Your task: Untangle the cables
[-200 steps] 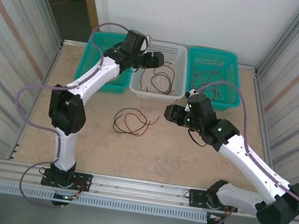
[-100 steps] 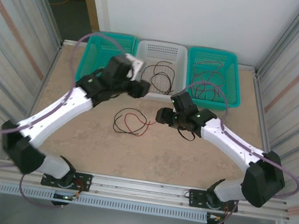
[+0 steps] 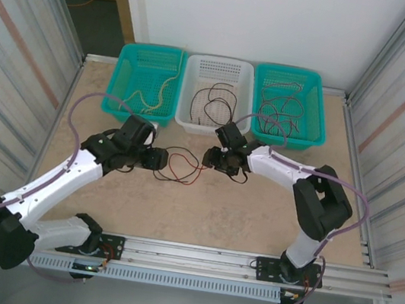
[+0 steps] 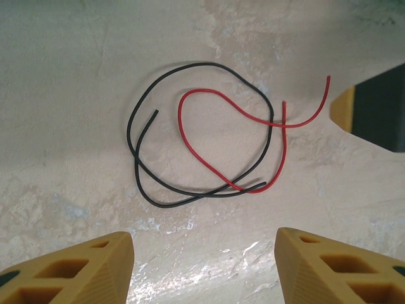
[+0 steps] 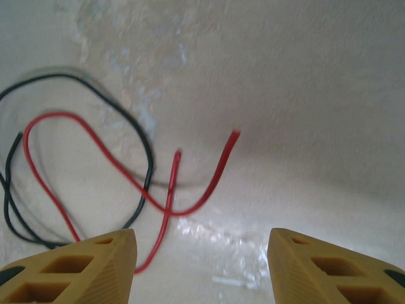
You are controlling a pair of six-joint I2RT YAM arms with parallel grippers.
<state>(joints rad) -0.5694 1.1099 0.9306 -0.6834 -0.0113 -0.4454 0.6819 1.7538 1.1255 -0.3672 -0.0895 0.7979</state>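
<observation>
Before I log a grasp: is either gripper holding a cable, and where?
Nothing held: left gripper and right gripper open, near red cable and black cable.

smooth, glossy cables (image 4: 271, 121) on a matt, mottled tabletop (image 4: 76, 76).

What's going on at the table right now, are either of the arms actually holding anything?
No. A red cable and a black cable lie looped across each other on the table. The left gripper and the right gripper sit on either side of that tangle, both open and empty. Pale yellow cables lie in the left teal basket; more thin cables lie in the white basket and the right teal basket.
</observation>
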